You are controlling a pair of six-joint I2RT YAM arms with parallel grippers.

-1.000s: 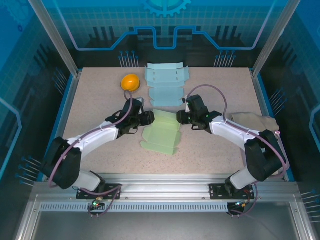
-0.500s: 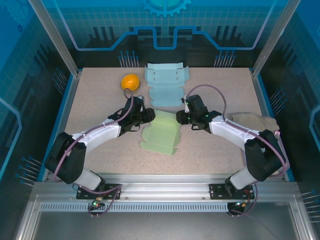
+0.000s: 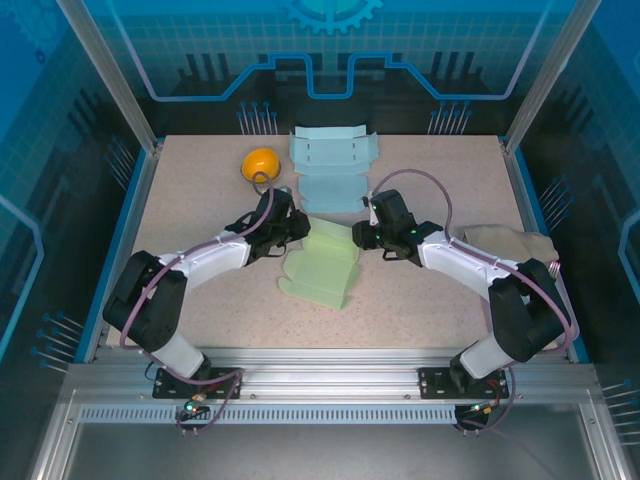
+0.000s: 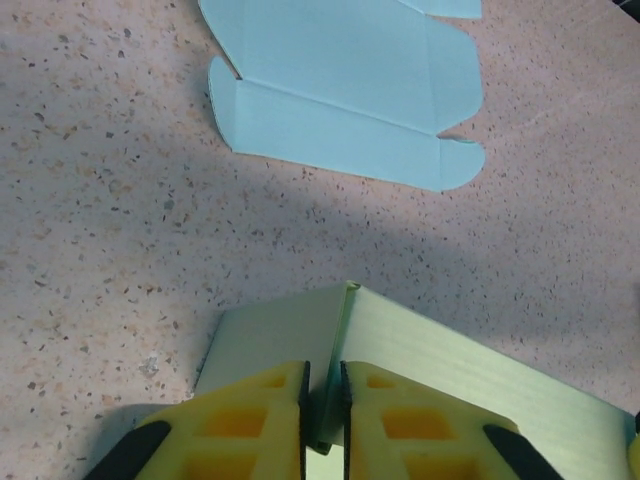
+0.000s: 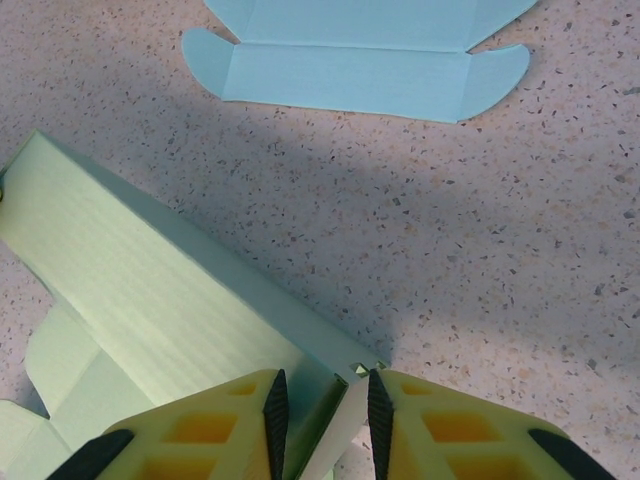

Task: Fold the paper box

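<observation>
The pale green paper box [image 3: 322,268] lies partly folded in the middle of the table, one long wall standing. My left gripper [image 3: 299,232] is at its far left corner. In the left wrist view the yellow jaws [image 4: 324,388] are part open around the thin edge of the box's upright wall [image 4: 450,360]. My right gripper [image 3: 359,237] is at the far right corner. In the right wrist view it [image 5: 322,408] is part open around the doubled end of the box's wall [image 5: 150,290].
A flat light blue box blank [image 3: 333,170] lies just behind the green box, also seen from the left wrist [image 4: 340,90] and the right wrist [image 5: 350,70]. An orange round object [image 3: 261,163] sits at back left. A beige cloth [image 3: 510,240] lies at the right edge.
My left gripper slid a little toward the back of the table and its jaws narrowed around the box's wall. The right gripper kept its place and opening.
</observation>
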